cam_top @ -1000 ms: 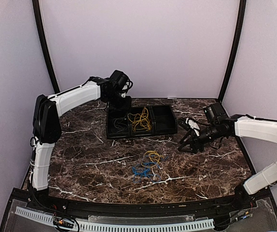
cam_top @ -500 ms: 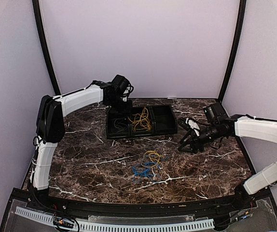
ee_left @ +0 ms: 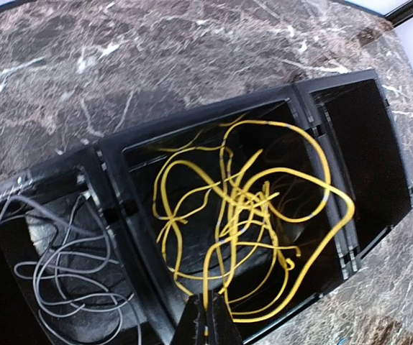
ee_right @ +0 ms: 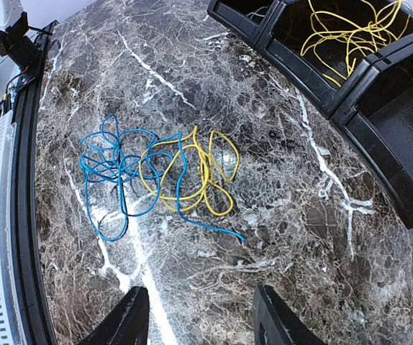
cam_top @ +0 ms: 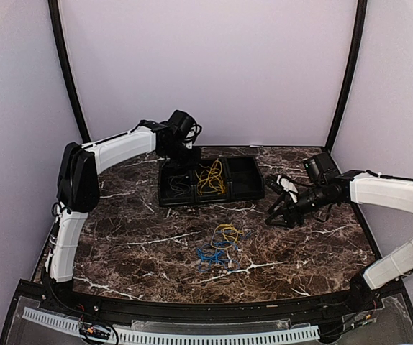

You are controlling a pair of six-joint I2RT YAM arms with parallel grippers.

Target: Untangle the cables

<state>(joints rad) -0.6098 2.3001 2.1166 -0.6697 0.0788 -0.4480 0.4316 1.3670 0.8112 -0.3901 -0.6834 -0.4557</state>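
Note:
A small tangle of blue and yellow cables (cam_top: 219,246) lies on the marble table (cam_top: 134,230), also in the right wrist view (ee_right: 156,176). A black three-compartment tray (cam_top: 165,195) at the back holds yellow wires (cam_top: 209,177) in its middle bin and grey wires (cam_top: 178,182) in its left bin. My left gripper (ee_left: 206,316) is above the tray, shut on a yellow wire (ee_left: 250,215) that runs up between the fingertips. My right gripper (ee_right: 199,316) is open and empty, low over the table to the right of the tangle (cam_top: 277,215).
The tray's right bin (ee_right: 401,136) looks empty. A black frame rail (ee_right: 26,215) and white cable chain run along the table's near edge. Dark upright poles stand at the back corners.
The left arm has lowered and shifted a little over the tray's left end. The right arm and the tangle on the table have not moved.

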